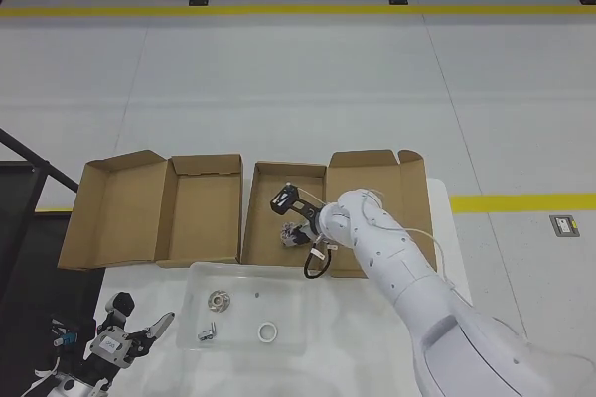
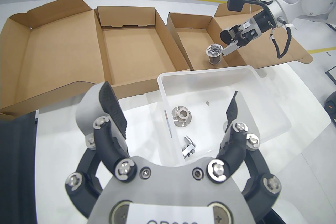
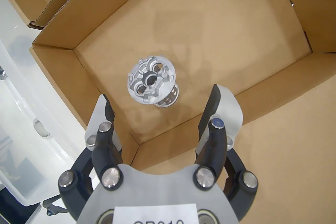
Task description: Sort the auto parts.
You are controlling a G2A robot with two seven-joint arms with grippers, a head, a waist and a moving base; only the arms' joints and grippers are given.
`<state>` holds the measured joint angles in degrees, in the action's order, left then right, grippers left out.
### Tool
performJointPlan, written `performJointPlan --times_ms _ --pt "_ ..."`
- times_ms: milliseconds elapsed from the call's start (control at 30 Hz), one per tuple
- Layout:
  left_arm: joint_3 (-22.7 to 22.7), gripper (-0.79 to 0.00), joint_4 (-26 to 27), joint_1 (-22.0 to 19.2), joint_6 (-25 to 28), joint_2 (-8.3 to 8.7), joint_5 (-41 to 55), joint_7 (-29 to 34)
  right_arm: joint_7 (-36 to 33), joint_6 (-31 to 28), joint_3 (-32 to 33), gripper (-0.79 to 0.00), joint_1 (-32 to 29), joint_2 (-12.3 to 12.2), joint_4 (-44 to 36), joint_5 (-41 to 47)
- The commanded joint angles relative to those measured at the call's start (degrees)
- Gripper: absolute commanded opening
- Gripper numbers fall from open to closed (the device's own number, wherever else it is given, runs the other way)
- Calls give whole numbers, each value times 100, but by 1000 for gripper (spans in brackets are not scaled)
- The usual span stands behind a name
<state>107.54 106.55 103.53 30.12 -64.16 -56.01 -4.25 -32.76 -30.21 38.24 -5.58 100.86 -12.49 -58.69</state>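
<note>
- Right gripper hangs over the right box, fingers spread wide and holding nothing. The geared hub stands between and below them, not touched.
- The hub rests upright on its narrow barrel, toothed flange up, at about 5 o'clock on the box floor, close to the wall nearest the tray. I read it as sorted: it stands on its own, and the released fingers fit a drop-off.
- Left gripper is held well above the bench at 8 o'clock of the tray, fingers also released and empty. My guess is that it waits there to stay out of the right arm's way, and it points at the tray for the next pick.
- Both boxes have their lids folded flat outward, probably so the arms can come in from above.
- From the tray, the left box is at 11 o'clock and the right box at 1 o'clock, all on the white bench.

Counts:
- Cardboard boxes: two. The left one holds nothing, the right one holds one part.
- Clear tray: one.
- Parts in the tray: three.
  - Flanged bush at 10 o'clock.
  - Small bracket at 7 o'clock.
  - White ring at 5 o'clock.
- Parts in all: four, one sorted and three to go.
</note>
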Motion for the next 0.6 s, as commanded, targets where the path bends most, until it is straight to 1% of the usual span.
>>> performJointPlan --times_ms 0,267,400,467,533,567 --pt "0 0 0 0 0 0 0 0 20 -5 6 -105 18 9 34 0" --pt "0 0 0 0 0 0 0 0 120 -3 22 -105 55 16 82 -38" --pt "0 0 0 0 0 0 0 0 404 -235 23 -105 69 0 -13 -92" --pt "0 0 0 0 0 0 0 0 593 -373 -9 -105 52 -5 -127 -188" --pt "0 0 0 0 0 0 0 0 752 -459 -61 -86 21 -10 -250 -331" --pt "0 0 0 0 0 0 0 0 829 -480 -90 -92 1 -12 -331 -409"
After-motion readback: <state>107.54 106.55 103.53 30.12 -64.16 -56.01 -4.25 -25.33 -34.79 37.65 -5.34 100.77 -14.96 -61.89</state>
